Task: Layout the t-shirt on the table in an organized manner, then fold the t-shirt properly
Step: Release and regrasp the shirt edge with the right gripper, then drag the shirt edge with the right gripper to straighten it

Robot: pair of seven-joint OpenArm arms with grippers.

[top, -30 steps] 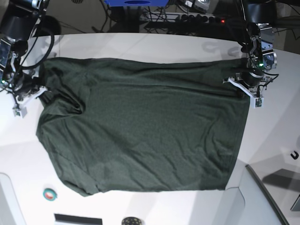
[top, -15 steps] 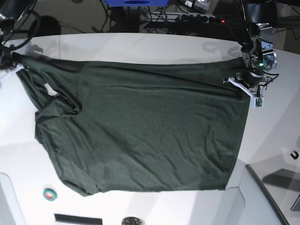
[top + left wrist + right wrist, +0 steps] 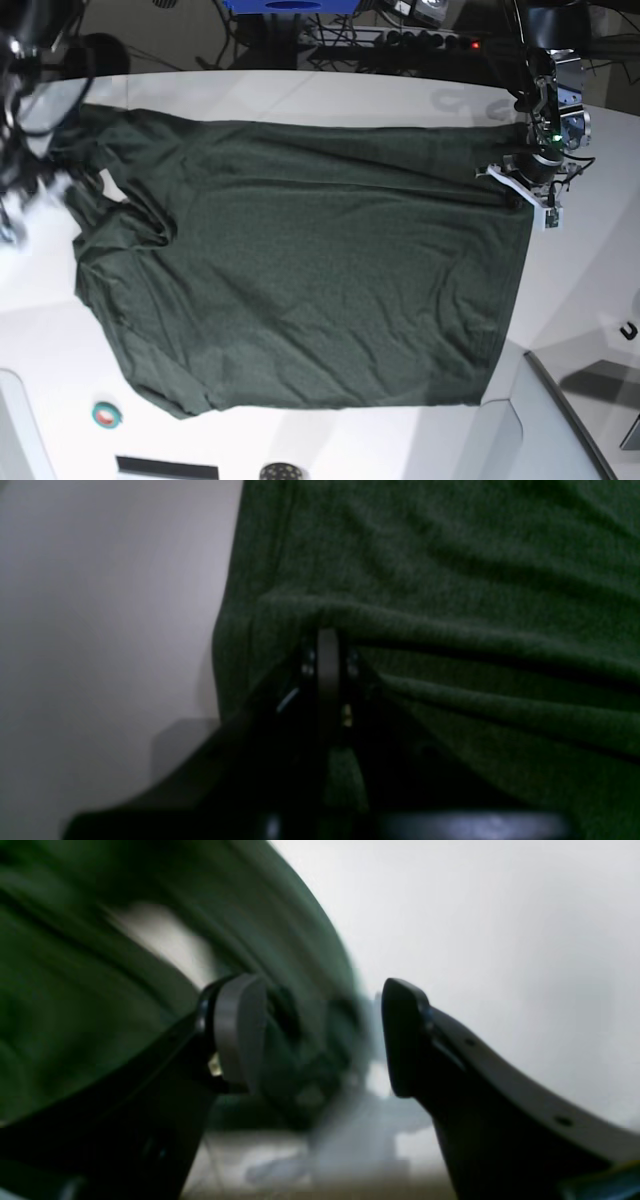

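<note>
The left gripper (image 3: 327, 650) has its fingers pressed together on a pinched ridge of the dark green t-shirt (image 3: 310, 270) at its hem corner; the right gripper (image 3: 320, 1035) stands with fingers apart, nothing between them, blurred cloth just beyond; the t-shirt lies spread and wrinkled across the white table (image 3: 300, 95); a small teal roll of tape (image 3: 106, 413) sits near the front edge.

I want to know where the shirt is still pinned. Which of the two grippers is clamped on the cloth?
The left gripper, at the t-shirt hem: its jaws are shut on a fold. The right gripper stands open, holding nothing.
</note>
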